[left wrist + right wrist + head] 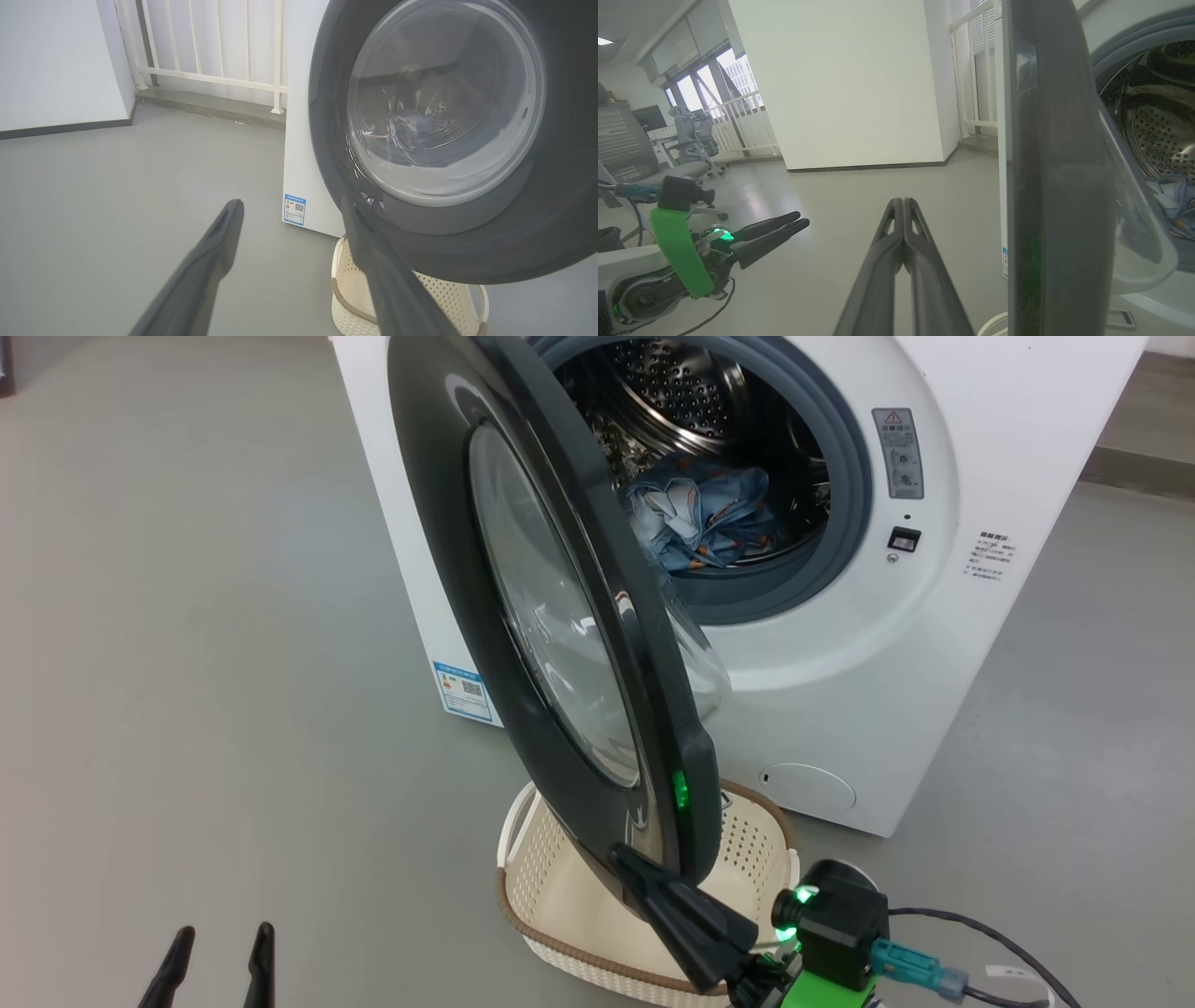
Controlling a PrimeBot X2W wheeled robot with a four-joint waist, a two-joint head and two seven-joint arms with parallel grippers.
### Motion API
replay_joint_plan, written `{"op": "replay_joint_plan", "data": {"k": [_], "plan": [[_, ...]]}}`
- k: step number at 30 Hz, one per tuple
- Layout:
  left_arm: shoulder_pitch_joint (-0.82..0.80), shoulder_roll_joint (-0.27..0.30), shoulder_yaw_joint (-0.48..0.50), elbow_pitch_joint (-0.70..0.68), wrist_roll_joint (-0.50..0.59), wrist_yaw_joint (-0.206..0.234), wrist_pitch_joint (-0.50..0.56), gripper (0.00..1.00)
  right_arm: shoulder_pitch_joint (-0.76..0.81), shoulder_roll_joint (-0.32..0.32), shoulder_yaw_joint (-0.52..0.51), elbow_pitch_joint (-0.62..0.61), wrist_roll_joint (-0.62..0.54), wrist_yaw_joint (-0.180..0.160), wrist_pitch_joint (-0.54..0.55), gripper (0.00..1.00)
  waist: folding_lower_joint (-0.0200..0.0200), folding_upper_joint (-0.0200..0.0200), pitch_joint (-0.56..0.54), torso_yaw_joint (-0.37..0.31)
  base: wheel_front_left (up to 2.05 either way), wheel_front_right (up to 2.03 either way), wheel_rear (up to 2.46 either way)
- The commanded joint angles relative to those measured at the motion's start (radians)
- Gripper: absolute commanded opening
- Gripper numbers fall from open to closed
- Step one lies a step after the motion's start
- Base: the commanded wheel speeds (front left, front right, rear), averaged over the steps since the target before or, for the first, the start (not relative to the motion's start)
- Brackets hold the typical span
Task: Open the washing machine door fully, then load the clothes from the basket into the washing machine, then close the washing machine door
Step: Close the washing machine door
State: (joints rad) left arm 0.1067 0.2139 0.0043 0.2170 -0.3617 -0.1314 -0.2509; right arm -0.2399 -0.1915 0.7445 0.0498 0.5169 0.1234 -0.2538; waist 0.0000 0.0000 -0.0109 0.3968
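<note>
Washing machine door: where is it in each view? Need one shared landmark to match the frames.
Head view: the washing machine door runs down the centre from top to bottom, standing ajar.
Left wrist view: right half of the picture, with its glass facing the camera.
Right wrist view: an edge-on dark band right of centre.
Shared landmark: the blue label, just left of the door in all three.

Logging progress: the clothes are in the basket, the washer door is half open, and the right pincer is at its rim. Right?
No: the head view shows the clothes inside the drum, not the basket. The half-open door and right pincer at its rim are right.
</note>
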Motion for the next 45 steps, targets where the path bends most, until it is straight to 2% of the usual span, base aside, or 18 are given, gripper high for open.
{"op": "replay_joint_plan", "data": {"k": [1, 11, 19, 32, 45], "plan": [[-0.023, 0.012, 0.038, -0.031, 0.012, 0.001, -0.011, 1.00, 0.007, 0.009, 0.015, -0.012, 0.020, 0.007, -0.008, 0.00, 0.0000, 0.0000, 0.001, 0.001, 0.00, 0.00, 0.00], [-0.026, 0.004, 0.042, -0.033, 0.013, 0.001, -0.011, 1.00, 0.001, 0.018, 0.018, 0.087, 0.038, 0.007, -0.008, 0.00, 0.0000, 0.0000, 0.008, 0.005, 0.00, 0.00, 0.00], [-0.031, 0.002, 0.041, -0.035, 0.012, 0.001, -0.011, 1.00, -0.026, 0.054, -0.021, 0.140, 0.033, 0.007, -0.008, 0.00, 0.0000, 0.0000, 0.012, 0.009, 0.00, 0.00, 0.00], [-0.035, -0.002, 0.044, -0.043, 0.009, 0.001, -0.011, 1.00, -0.037, 0.082, -0.092, 0.177, 0.007, 0.007, -0.008, 0.00, 0.0000, 0.0000, 0.021, 0.008, 0.00, 0.00, 0.00], [-0.043, -0.006, 0.028, -0.055, 0.012, 0.001, -0.011, 1.00, -0.047, 0.083, -0.169, 0.187, -0.013, 0.007, -0.008, 0.00, 0.0000, 0.0000, 0.033, -0.003, 0.00, 0.00, 0.00]]}}
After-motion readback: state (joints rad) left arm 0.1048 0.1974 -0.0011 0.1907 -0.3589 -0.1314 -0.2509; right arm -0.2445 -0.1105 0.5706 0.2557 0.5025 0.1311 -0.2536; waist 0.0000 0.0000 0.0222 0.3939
